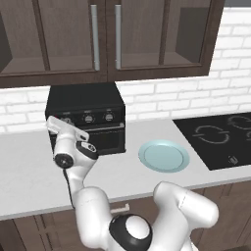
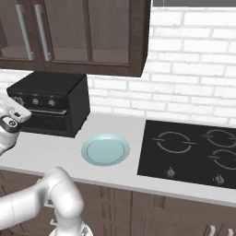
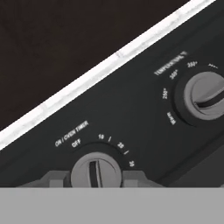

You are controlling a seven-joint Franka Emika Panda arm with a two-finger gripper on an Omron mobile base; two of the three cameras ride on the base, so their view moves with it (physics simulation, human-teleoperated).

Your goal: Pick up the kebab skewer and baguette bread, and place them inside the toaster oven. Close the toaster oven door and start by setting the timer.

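1. The toaster oven (image 1: 86,117), a black box, stands on the white desk (image 1: 29,166) against the brick wall, below dark wooden cabinets (image 1: 103,37).
2. The toaster oven door (image 1: 105,137) stands upright and shut, its bar handle running across the top of the glass.
3. The front panel carries round knobs in a row above the door; two are clearly seen in the left base view.
4. In the hand view the timer knob (image 3: 95,171), marked "ON / OVEN TIMER" with OFF, 10, 20 and 30 around it, lies between the two grey fingers (image 3: 54,179) of the pincer (image 3: 95,180).
5. The pincer's fingers flank the timer knob closely on either side; whether they actually press on it cannot be told.
6. The temperature knob (image 3: 209,97) sits further along the panel, toward the upper right of the hand view.
7. The white arm reaches to the left end of the oven's panel, its hand (image 1: 66,128) held against the front.
8. A pale blue plate (image 1: 163,156) lies on the desk, between the oven and the black cooktop (image 1: 220,137).
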